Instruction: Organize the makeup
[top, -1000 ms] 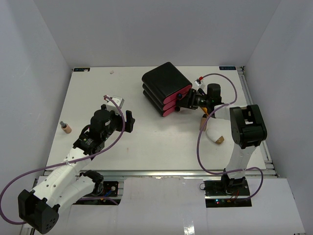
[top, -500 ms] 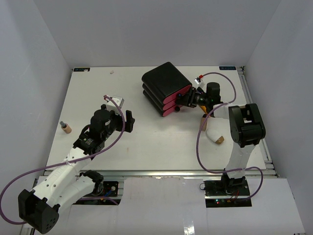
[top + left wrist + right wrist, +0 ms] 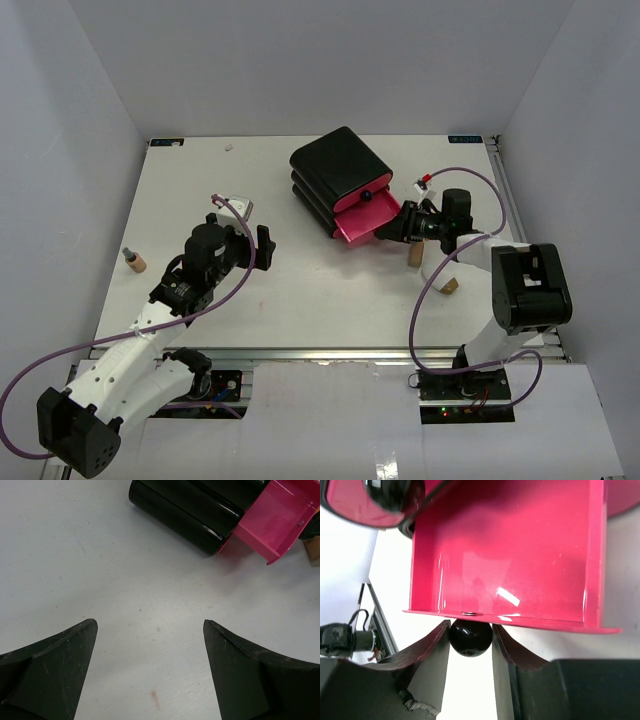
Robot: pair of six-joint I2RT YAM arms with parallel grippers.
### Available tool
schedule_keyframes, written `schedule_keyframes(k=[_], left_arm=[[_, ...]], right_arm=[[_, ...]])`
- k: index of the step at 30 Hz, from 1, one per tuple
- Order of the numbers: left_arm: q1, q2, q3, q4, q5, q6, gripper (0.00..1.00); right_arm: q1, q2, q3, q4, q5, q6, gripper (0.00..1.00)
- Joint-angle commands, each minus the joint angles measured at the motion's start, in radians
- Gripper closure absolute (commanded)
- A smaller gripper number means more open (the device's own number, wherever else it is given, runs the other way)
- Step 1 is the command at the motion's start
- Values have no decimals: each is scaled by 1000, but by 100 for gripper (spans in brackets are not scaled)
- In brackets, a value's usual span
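A black box (image 3: 338, 168) with three pink drawers stands at the back middle. Its middle drawer (image 3: 357, 226) is pulled out and empty, as the right wrist view (image 3: 510, 555) shows. My right gripper (image 3: 393, 229) is shut on that drawer's black knob (image 3: 471, 638). A tan bottle with a dark cap (image 3: 133, 261) stands at the far left. Another tan piece (image 3: 414, 256) and a white tube with a tan end (image 3: 445, 282) lie under my right arm. My left gripper (image 3: 245, 235) is open and empty over bare table (image 3: 149, 625). No orange tube shows.
The left wrist view shows the black box (image 3: 185, 510) and the open pink drawer (image 3: 275, 525) ahead to the right. A small white tag (image 3: 241, 207) hangs by the left arm's cable. White walls enclose the table (image 3: 300, 290) on three sides.
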Motion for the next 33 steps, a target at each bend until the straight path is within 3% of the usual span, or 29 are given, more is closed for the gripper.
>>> schedule_keyframes(k=[1, 8, 15, 22, 26, 33], left_arm=[[4, -20, 4, 6, 12, 4, 2], [4, -18, 0, 7, 5, 3, 2], [4, -20, 1, 6, 9, 3, 2], [4, -37, 3, 6, 24, 0, 2], [4, -46, 3, 7, 35, -1, 2], [4, -58, 6, 8, 50, -4, 2]], right_arm=[[-9, -67, -35, -77, -8, -124, 59], [-14, -88, -46, -104, 10, -160, 47], [-50, -184, -52, -251, 31, -293, 30], [-82, -318, -55, -415, 108, -427, 28], [-85, -403, -40, -559, 300, -503, 30], [-76, -450, -64, -595, 544, -487, 34]])
